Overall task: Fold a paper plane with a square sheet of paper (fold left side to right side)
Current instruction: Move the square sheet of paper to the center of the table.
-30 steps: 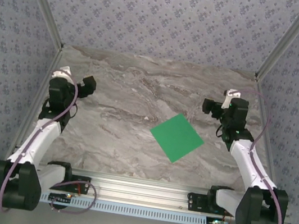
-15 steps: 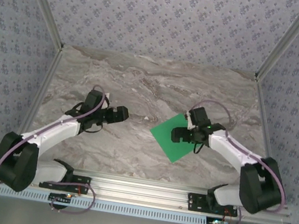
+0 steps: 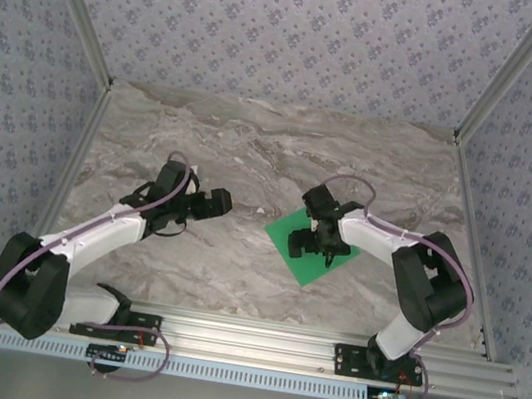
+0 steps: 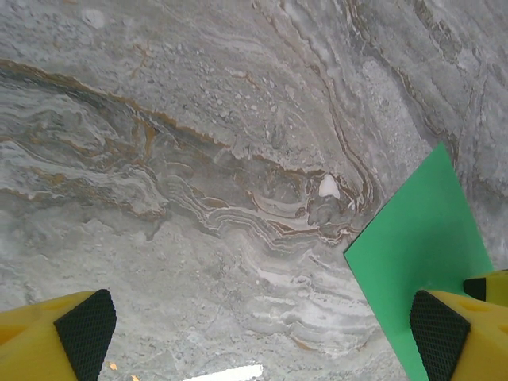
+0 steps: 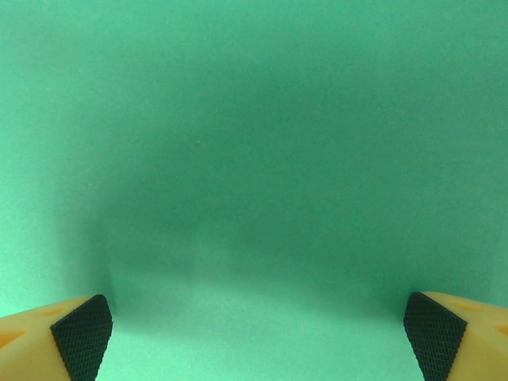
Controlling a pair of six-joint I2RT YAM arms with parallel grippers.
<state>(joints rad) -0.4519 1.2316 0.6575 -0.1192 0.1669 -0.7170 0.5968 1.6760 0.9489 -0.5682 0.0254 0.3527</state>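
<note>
The square sheet of paper is bright green and lies flat on the marble table, right of centre, turned like a diamond and without a crease. My right gripper hovers low over its middle, open; in the right wrist view the green sheet spreads under the gripper, with nothing between the fingers. My left gripper is open over bare marble to the left of the sheet. In the left wrist view the sheet's left corner shows near the gripper's right finger. A paper plane is out of view.
The marble table is walled by patterned panels at the back and both sides, with metal posts in the corners. An aluminium rail carrying the arm bases runs along the near edge.
Both arms swung in from the table's sides toward the middle. The right gripper came down over the green sheet and moved left across it. The left gripper stopped short of the sheet's left corner.
</note>
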